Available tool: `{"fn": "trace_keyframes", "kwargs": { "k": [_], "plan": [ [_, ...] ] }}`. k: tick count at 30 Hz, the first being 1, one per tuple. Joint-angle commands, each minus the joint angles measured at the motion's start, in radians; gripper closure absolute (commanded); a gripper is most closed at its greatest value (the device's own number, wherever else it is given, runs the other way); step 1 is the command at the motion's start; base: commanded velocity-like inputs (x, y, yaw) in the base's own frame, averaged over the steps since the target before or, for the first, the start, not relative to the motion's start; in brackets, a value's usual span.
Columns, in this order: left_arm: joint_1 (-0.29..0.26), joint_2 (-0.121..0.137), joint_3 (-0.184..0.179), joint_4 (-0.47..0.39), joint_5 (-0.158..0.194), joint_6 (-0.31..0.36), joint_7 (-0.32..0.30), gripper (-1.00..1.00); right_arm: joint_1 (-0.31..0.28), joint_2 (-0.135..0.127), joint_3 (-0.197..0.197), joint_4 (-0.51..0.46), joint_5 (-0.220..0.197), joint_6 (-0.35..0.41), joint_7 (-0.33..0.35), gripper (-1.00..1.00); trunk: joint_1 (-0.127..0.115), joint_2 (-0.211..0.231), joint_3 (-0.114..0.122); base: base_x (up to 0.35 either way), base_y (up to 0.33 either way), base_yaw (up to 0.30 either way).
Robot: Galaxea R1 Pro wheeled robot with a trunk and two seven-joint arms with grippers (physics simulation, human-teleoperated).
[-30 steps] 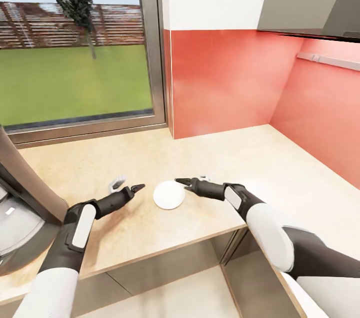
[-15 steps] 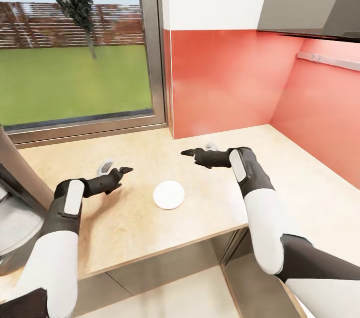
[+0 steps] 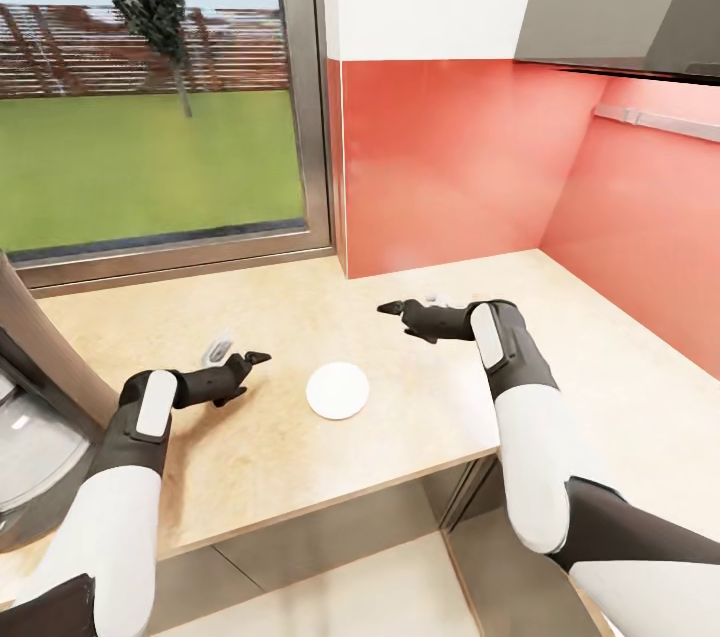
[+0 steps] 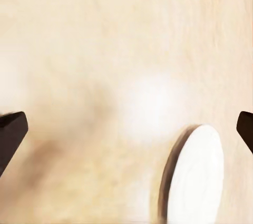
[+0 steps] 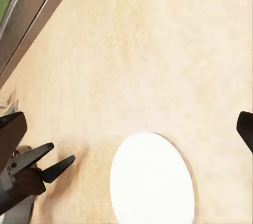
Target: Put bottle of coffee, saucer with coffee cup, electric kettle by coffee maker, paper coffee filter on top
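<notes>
Head view, left to right. The left tool (image 3: 243, 361) hovered low over the worktop (image 3: 420, 397), fingers spread apart and nothing between them. The saucer (image 3: 338, 390) lay flat on the worktop between the two arms, just at 4 o'clock from the left tool tip and apart from it. The right tool (image 3: 400, 309) hung higher and farther back, at roughly 1 o'clock from the saucer, with its fingers also apart and empty.

In the left wrist view the saucer (image 4: 196, 174) appeared edge-on, off toward one fingertip rather than centred in the gap. In the right wrist view the saucer (image 5: 152, 179) sat between the wide-set fingertips, with the left tool (image 5: 55, 162) beside it.

Judgement: the left tool was the nearer of the two. The saucer is round, so no long axis governs the approach; a rim grasp would need the tool brought down onto the edge. Coffee maker, cup, kettle, filter and coffee bottle could not be identified in these frames.

No brands, labels or legible writing were found anywhere.
</notes>
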Motion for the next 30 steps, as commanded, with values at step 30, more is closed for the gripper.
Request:
{"fn": "trace_keyframes", "kwargs": {
  "k": [30],
  "plan": [
    [0.003, -0.022, 0.001, 0.01, -0.022, 0.0, -0.005, -1.0, 0.184, 0.001, 0.0, 0.007, -0.006, 0.007, 0.011, -1.0, 0.001, -0.002, -0.002, 0.029, 0.004, 0.0]
  ]
}}
